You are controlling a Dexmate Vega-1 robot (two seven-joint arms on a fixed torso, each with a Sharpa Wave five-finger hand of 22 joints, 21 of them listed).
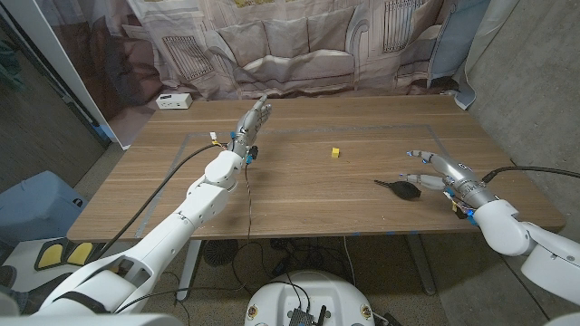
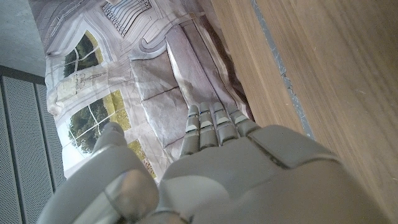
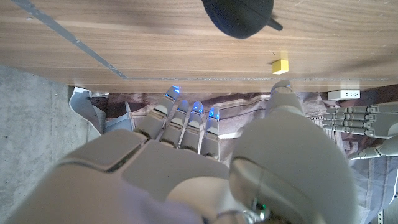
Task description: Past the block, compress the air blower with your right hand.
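Black, with a round bulb and a thin nozzle, the air blower (image 1: 402, 188) lies on the wooden table (image 1: 299, 204) near its right side. Just beside it is the right hand (image 1: 441, 172), fingers spread wide and holding nothing. A small yellow block (image 1: 335, 152) sits farther toward the middle. The left hand (image 1: 253, 120) is raised over the table, fingers straight and close together, also holding nothing.

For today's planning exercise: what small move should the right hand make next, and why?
Probably lower the right hand onto the black air blower and close round its bulb: the hand is open just beside the blower, holding nothing, with the yellow block farther off.
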